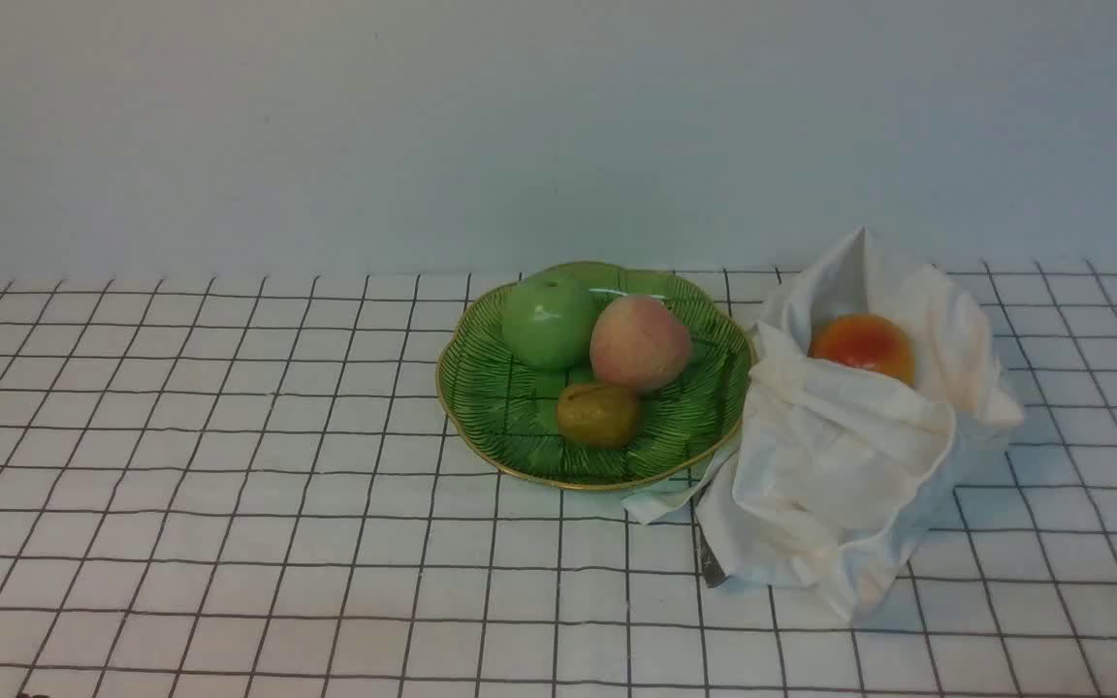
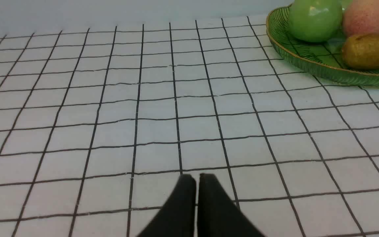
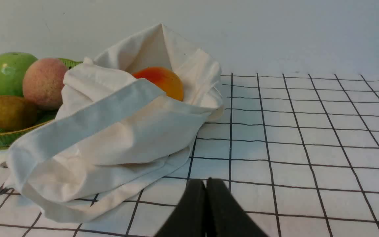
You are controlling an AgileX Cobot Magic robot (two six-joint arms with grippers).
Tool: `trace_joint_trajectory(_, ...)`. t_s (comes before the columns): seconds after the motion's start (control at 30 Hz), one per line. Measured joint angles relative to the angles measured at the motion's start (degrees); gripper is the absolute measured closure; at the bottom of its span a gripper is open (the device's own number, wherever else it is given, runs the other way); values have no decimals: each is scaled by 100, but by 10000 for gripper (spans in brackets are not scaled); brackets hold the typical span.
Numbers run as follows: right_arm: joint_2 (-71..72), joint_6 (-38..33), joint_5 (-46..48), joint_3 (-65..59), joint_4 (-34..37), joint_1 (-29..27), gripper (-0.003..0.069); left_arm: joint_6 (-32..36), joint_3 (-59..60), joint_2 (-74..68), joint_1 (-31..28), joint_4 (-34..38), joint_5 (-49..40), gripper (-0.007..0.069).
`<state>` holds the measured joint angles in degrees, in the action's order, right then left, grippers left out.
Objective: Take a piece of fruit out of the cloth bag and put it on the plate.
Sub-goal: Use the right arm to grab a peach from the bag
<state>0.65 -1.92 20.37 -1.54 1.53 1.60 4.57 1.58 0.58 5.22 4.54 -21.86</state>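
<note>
The orange-yellow fruit (image 1: 864,345) with a red blush sits inside the open off-white cloth bag (image 1: 840,456), right of the green plate (image 1: 500,412). Only its top shows; its stem is hidden. It also shows in the right wrist view (image 3: 161,82), in the bag (image 3: 110,138). My right gripper (image 3: 206,181) is shut and empty, low over the cloth, short of the bag. My left gripper (image 2: 197,176) is shut and empty, over bare cloth, well short of the plate (image 2: 308,62). Neither gripper shows in the front view.
The plate holds a green apple (image 1: 549,320), a pale pink peach (image 1: 639,342) and a small olive-brown fruit (image 1: 598,414). A white tablecloth with a black grid (image 1: 229,485) covers the table. A plain wall stands behind.
</note>
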Motion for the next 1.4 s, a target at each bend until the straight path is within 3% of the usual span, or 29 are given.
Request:
trace_joint_trajectory(1.2,0,5,0,0,48,0,673,0,0,0,0,0,0,632)
trace_joint_trajectory(1.3,0,332,-21,0,672,0,673,0,0,0,0,0,0,632)
trace_joint_trajectory(1.4,4,979,-21,-6,1880,0,673,0,0,0,0,0,0,632)
